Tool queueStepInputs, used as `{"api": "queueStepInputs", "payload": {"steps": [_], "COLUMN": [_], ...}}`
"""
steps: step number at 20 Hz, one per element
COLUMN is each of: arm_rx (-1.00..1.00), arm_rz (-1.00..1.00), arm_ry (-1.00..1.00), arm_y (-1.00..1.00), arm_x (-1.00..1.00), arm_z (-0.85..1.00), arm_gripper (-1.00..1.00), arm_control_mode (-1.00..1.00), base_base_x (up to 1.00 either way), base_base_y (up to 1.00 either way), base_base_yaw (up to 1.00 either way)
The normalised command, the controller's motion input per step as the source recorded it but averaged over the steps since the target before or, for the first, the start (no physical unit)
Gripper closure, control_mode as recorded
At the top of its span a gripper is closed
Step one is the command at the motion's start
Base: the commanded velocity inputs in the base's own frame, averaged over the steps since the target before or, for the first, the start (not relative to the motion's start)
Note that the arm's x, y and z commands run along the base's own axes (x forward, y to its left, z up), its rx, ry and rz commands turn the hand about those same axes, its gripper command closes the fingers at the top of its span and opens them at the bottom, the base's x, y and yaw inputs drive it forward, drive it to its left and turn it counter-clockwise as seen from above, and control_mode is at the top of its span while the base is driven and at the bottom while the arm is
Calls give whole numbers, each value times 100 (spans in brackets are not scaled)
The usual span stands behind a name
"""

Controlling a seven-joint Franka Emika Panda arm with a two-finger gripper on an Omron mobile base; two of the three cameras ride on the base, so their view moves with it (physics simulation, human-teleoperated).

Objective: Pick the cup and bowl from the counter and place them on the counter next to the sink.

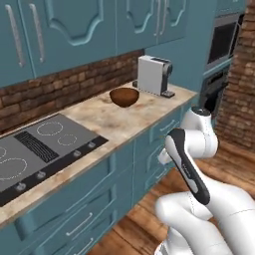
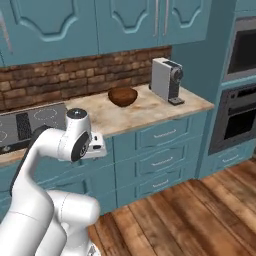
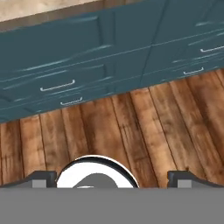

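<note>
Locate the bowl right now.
The bowl sits on the counter, just left of the coffee machine and right of the stovetop in both base views.

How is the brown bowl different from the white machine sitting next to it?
The bowl is round, low and dark reddish-brown; the coffee machine is boxy, tall and white-grey with a dark top. The bowl is open at the top, while the coffee machine is closed with a small tray at its foot. The bowl sits nearer the stovetop; the coffee machine stands nearer the counter's end. Both rest upright on the counter.
</note>
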Motion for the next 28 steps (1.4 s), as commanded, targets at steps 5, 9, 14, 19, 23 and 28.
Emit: {"api": "queueStepInputs", "payload": {"steps": [5, 9, 14, 19, 23, 28], "arm_rx": [0, 0, 0, 0, 0, 0], "arm_rz": [0, 0, 0, 0, 0, 0], "arm_ry": [0, 0, 0, 0, 0, 0], "arm_y": [0, 0, 0, 0, 0, 0], "arm_x": [0, 0, 0, 0, 0, 0], "arm_z": [0, 0, 0, 0, 0, 0], "arm_gripper": [-100, -100, -100, -100, -100, -100], "arm_control_mode": [100, 100, 100, 100, 100, 100], "base_base_x": [100, 100, 32, 23, 81, 70], "base_base_y": [-27, -59, -79, -63, -13, -40], "base_base_yaw": [46, 25, 2, -1, 14, 33]}}
